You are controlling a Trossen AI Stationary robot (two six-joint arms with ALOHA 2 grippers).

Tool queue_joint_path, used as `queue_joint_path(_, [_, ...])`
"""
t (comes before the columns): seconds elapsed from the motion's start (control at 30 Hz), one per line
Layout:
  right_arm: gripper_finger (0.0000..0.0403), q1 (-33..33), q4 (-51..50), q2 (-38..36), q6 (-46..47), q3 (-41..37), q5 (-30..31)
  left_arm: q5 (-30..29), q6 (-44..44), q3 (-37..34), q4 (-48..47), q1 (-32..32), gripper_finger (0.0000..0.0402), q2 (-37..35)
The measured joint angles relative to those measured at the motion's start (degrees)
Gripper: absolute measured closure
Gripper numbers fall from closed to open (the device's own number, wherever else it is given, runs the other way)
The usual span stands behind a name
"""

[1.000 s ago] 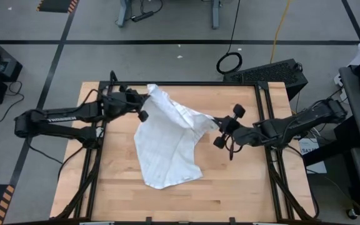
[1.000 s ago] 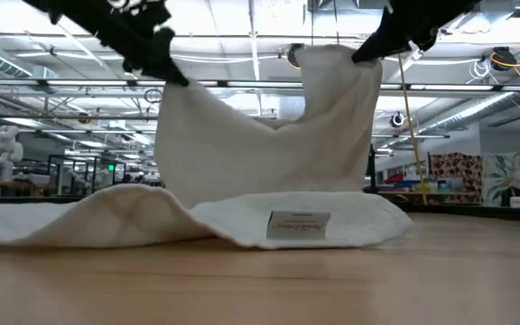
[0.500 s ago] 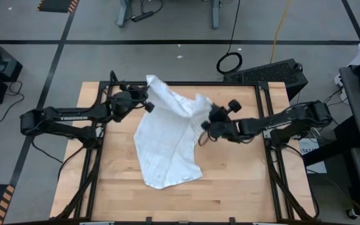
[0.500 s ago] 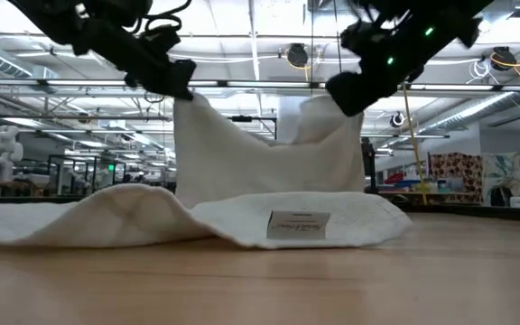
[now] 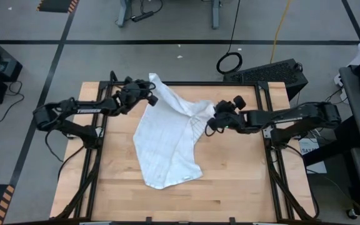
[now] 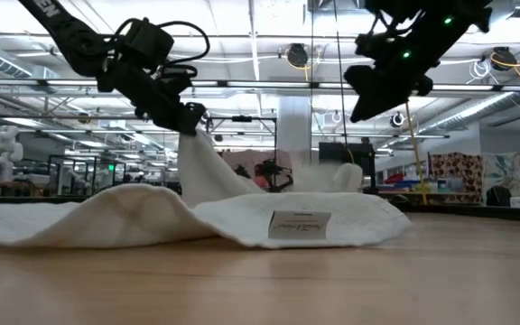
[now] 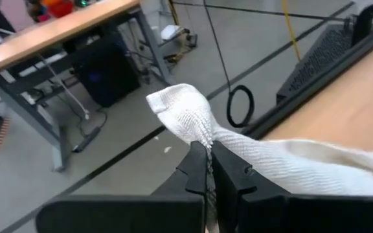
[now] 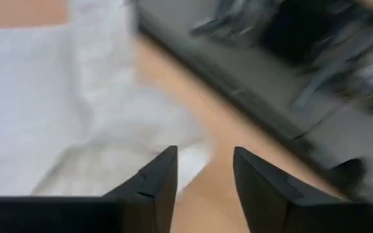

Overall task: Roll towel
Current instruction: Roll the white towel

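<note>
One towel (image 5: pixel 167 140) lies unrolled mid-table, so your rolling is not yet begun. Your left gripper (image 5: pixel 150 95) pinches its 11 o'clock corner aloft; your right gripper (image 5: pixel 210 124), fingers apart, hovers at 2 o'clock.

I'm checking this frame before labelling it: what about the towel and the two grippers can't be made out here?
- White grid-check cloth towel: small label tag shows in the low view, print too small to read.
- Towel's far edge: low view, hidden behind its own raised front fold.
- Left gripper: shut on a towel corner; the cloth between the fingers is hidden.
- Right gripper: open; the wrist view's background is motion-blurred, so the structures beyond the table edge are unidentifiable.
</note>
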Motion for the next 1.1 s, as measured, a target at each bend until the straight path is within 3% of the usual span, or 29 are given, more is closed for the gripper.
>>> queue_joint_path(0.1, [0.0247,1.34,-1.32,-1.08,4.32,-0.18,-10.47,0.47,0.01,0.0,-0.09,0.2,0.0395,0.36])
queue_joint_path(0.2, [0.0242,4.32,5.39,-0.09,11.76,-2.41,-16.38,0.81,0.0,0.0,0.34,0.21,0.0395,0.3])
queue_joint_path(0.37, [0.0241,8.58,19.67,6.86,21.2,-6.04,-17.37,1.68,0.03,0.0,0.57,0.21,0.0395,0.33])
queue_joint_path(0.57, [0.0241,7.65,29.97,19.04,22.56,-5.3,-17.1,4.49,0.0,0.0,0.45,-0.1,0.0391,0.33])
queue_joint_path(0.77, [0.0241,3.18,31.06,27.7,21.64,-1.25,-17.07,5.06,-0.01,0.0,-0.26,-0.34,0.0389,0.3])
queue_joint_path(1.1, [0.0264,-1.28,31.47,34.72,16.4,3.48,-18.86,5.24,-0.91,0.01,-0.41,-2.35,0.0387,0.3])
